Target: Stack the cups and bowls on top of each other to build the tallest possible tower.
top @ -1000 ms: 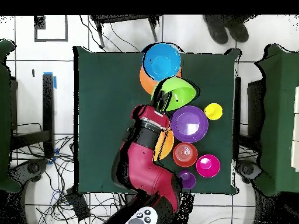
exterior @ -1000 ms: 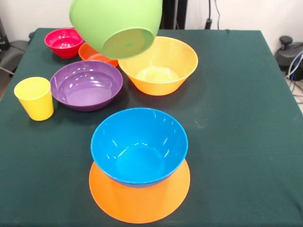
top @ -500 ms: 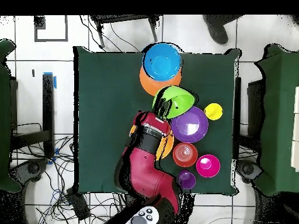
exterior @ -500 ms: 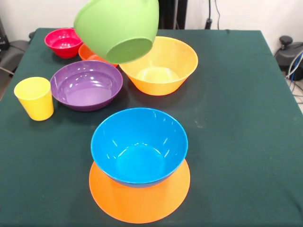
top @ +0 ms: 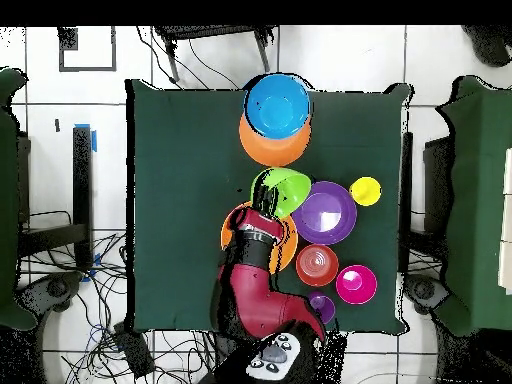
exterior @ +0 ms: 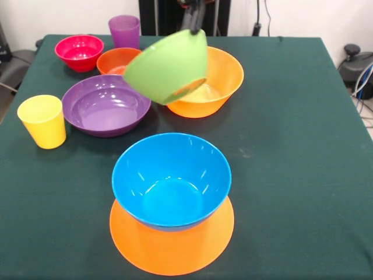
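Front view
Gripper (exterior: 195,23): at the top centre of the frame, coming down from the edge, its jaws clamped over the rim of the green bowl (exterior: 166,67).
Green bowl: held in the air, tilted with its underside toward the lower right, in front of the upright orange bowl (exterior: 224,73) and partly hiding it.
Tower: lower centre, a blue bowl (exterior: 171,178) sitting upright on an overturned orange bowl (exterior: 172,248).
Purple bowl (exterior: 106,105): left of centre, upright on the table (exterior: 291,128).
Yellow cup (exterior: 42,121): at the left edge, just beside the purple bowl.
Small bowls: orange-red bowl (exterior: 115,60) and pink-red bowl (exterior: 78,52) in the upper left.
Purple cup (exterior: 124,30): upright behind the orange-red bowl, near the top edge.

Overhead view
Arm (top: 255,290): red, reaching up from the bottom centre.
Green bowl (top: 290,188): at frame centre, at the arm's tip.
Tower: blue bowl (top: 277,104) over orange bowl (top: 272,152), at the top of the table (top: 180,200).
Purple bowl (top: 327,212): right of the green bowl, with the yellow cup (top: 365,190) further right.
Small bowls: orange-red (top: 317,264) and pink-red (top: 355,284) at lower right.
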Controlling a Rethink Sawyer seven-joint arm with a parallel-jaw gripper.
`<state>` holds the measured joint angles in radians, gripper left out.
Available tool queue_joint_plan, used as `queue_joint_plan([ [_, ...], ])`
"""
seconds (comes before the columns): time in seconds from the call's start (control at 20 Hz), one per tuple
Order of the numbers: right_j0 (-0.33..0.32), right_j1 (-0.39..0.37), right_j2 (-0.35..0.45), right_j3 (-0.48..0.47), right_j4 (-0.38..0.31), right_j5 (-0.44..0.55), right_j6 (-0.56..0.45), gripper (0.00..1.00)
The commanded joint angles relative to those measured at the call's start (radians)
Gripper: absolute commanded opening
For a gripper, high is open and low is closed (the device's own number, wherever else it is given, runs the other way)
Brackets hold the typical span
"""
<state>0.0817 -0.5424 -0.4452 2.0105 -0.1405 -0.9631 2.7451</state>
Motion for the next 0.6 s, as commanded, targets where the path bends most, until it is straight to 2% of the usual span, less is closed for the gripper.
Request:
queue_joint_plan([
  [0.05,-0.051,-0.077,0.252,0.049,-0.137,0.071,0.281,0.0],
  [0.15,-0.075,-0.093,0.289,0.047,-0.174,0.091,0.287,0.0],
  [0.2,-0.1,-0.106,0.323,0.044,-0.216,0.112,0.304,0.0],
  [0.55,-0.187,-0.2,0.413,0.053,-0.332,0.183,0.324,0.0],
  [0.6,-0.217,-0.219,0.44,0.051,-0.372,0.205,0.343,0.0],
])
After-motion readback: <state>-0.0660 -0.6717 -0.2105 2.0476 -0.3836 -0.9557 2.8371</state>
